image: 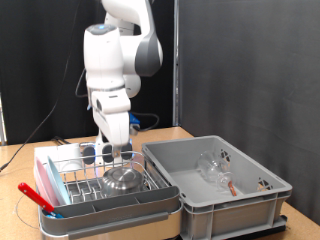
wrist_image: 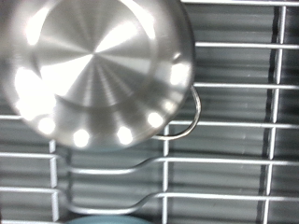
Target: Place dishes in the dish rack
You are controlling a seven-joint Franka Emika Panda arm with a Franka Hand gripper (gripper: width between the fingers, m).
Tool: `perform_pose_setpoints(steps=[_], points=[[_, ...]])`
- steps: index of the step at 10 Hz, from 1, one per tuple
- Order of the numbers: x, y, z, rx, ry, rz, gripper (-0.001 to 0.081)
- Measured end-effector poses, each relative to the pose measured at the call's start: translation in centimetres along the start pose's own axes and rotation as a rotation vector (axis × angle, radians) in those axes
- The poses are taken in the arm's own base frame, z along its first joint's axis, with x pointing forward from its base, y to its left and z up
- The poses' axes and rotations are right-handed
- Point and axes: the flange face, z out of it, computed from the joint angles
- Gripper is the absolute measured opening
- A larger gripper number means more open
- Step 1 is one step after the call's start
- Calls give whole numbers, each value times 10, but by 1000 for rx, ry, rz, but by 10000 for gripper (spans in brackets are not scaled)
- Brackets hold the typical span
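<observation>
Clearly, the steel bowl [image: 122,180] is a round, shiny piece of metal, and it lies upside down on the dish rack [image: 85,178] in the lower left of the exterior frame. In the wrist view this bowl [wrist_image: 93,70] fills the upper left part, smooth and polished, with bright spots of light on its base and fine radial lines. Under it the silver wires of the rack [wrist_image: 234,121] run as straight parallel bars, with one curved loop of wire beside the bowl's edge. The rack sits in a rectangular tray [image: 110,212] with a grey front wall and a pink plate at its left end.

The claw [image: 112,152] hangs from the white arm just above the bowl, a little toward the frame's upper left of it. I cannot tell if its fingers are parted or closed, because they are small and dark in the exterior view and they do not appear in the wrist view. Nothing is visible between them.

At the far left edge of the tray, a red-handled utensil [image: 36,196] rests. On the right side of the frame a deeper grey plastic crate [image: 250,205] stands on the counter [image: 25,165], touching the tray, and clear glassware [image: 213,168] lies inside it.
</observation>
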Motion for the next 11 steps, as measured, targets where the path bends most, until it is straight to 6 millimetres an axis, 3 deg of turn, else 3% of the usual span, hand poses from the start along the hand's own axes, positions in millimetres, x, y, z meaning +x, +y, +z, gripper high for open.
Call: perform_pose_setpoints(steps=[1,3,9,11], points=[[-4,-9,-10,-10,-24,4,809],[0,-10,-5,14,-1,-35,809],[85,-59,-3,214,198,-599,809],[93,-64,-4,212,199,-625,809]])
